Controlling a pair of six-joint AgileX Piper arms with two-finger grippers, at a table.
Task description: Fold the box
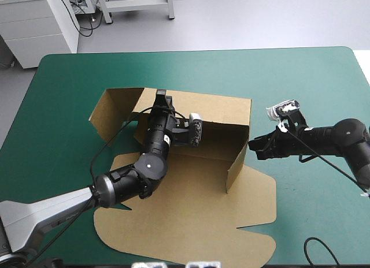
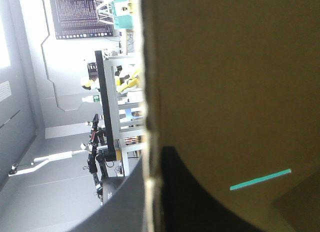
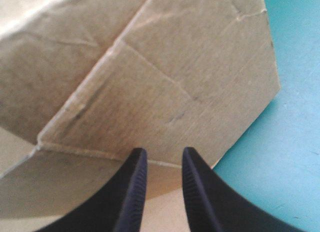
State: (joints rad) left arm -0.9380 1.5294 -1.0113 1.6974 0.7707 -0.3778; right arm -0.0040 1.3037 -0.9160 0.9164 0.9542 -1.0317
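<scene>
The brown box (image 1: 202,187) lies mid-table with its far wall (image 1: 214,109) and right wall (image 1: 237,164) raised. Its lid (image 1: 185,233) lies flat toward the front edge. My left gripper (image 1: 161,96) is at the top of the far wall near its left corner. In the left wrist view the left gripper (image 2: 150,164) is shut on the box, with the board's edge (image 2: 145,92) between the black fingers. My right gripper (image 1: 252,145) is just outside the right wall. In the right wrist view the right gripper (image 3: 161,152) has its fingers slightly apart, tips at the board (image 3: 165,82), holding nothing.
A loose side flap (image 1: 110,112) of the box juts out toward the table's left. The teal-green cover (image 1: 289,71) shows beyond the far wall and to the right of the box, around the right arm.
</scene>
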